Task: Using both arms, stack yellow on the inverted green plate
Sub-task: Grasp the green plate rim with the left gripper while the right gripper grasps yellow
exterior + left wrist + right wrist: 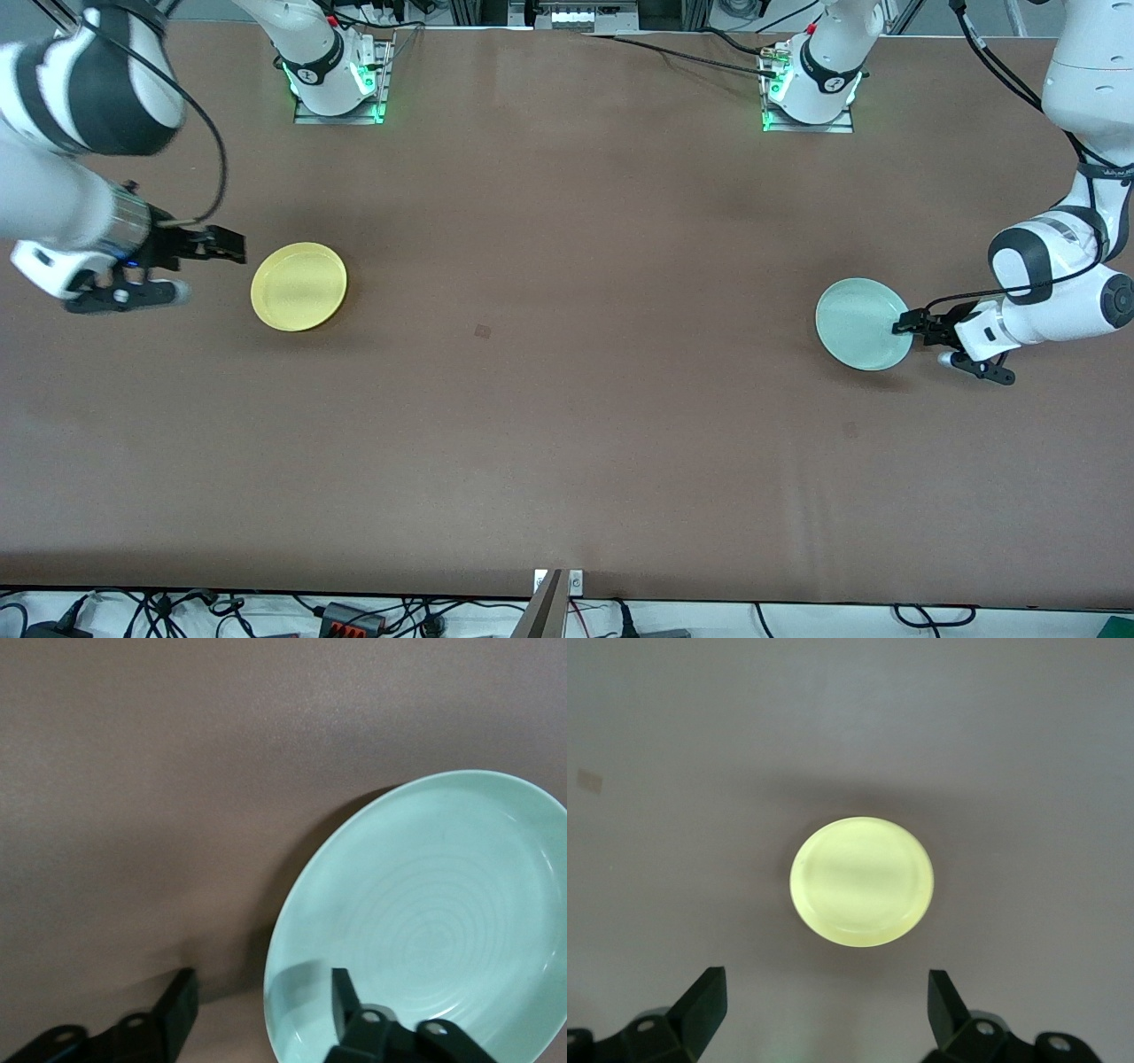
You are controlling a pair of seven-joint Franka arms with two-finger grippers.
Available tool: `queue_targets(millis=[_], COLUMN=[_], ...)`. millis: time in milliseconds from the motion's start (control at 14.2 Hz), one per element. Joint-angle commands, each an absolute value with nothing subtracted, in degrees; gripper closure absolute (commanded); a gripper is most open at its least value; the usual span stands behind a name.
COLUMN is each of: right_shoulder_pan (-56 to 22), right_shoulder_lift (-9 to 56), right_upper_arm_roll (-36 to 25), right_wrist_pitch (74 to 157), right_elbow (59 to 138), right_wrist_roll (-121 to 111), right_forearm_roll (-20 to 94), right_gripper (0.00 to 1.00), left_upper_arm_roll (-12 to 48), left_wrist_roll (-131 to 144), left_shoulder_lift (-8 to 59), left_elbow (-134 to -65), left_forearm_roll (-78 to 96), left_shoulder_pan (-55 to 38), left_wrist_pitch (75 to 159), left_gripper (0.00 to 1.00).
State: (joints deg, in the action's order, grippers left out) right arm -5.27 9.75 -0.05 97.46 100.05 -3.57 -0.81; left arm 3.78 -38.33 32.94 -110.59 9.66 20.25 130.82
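Note:
The yellow plate [299, 286] lies hollow side up on the table toward the right arm's end; it also shows in the right wrist view [862, 881]. My right gripper [232, 247] is open and empty high above it. The pale mint-green plate [861, 322] lies hollow side up toward the left arm's end. My left gripper [909, 328] is open at its rim. In the left wrist view [261, 1003] one finger [344, 992] is over the green plate's [425, 912] inside and the other finger [177, 1010] is outside, over the table.
The brown table [567, 399] stretches wide between the two plates. A small dark mark [482, 330] lies near the middle. The arm bases [337, 80] [811, 89] stand along the edge farthest from the front camera. Cables lie past the nearest edge.

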Motion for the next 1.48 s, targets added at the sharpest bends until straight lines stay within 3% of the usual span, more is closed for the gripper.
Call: queue_targets(millis=[0, 141, 774, 1055, 1407], right_shoulder_pan=[-6.9, -6.8, -7.0, -7.2, -7.5], right_shoulder_lift=[12.2, 13.4, 17.1, 21.3, 24.1], right_upper_arm_roll=[-0.2, -0.2, -0.2, -0.2, -0.1], right_wrist_pitch=[98.9, 100.0, 108.2, 110.4, 111.2], right_elbow=[101.1, 102.6, 112.2, 112.3, 112.5], right_wrist_roll=[-3.4, -3.4, -1.0, -1.0, -1.0], right_forearm_roll=[-0.1, 1.0, 1.4, 1.5, 1.5], right_gripper=[0.0, 0.0, 0.0, 0.0, 0.0], left_upper_arm_roll=[4.5, 4.4, 7.8, 7.7, 7.8], left_wrist_roll=[-42.9, -43.2, -41.8, -33.0, -11.7], left_shoulder_lift=[34.5, 34.7, 32.6, 32.3, 30.3], left_elbow=[-108.0, -106.4, -100.1, -88.6, -83.5], left_forearm_roll=[11.2, 11.1, 10.5, 2.7, -8.8], left_shoulder_pan=[21.1, 21.0, 19.2, 14.0, 2.6], left_wrist_pitch=[130.4, 130.4, 128.4, 115.6, 104.4], left_gripper=[0.92, 0.99, 0.99, 0.99, 0.99])
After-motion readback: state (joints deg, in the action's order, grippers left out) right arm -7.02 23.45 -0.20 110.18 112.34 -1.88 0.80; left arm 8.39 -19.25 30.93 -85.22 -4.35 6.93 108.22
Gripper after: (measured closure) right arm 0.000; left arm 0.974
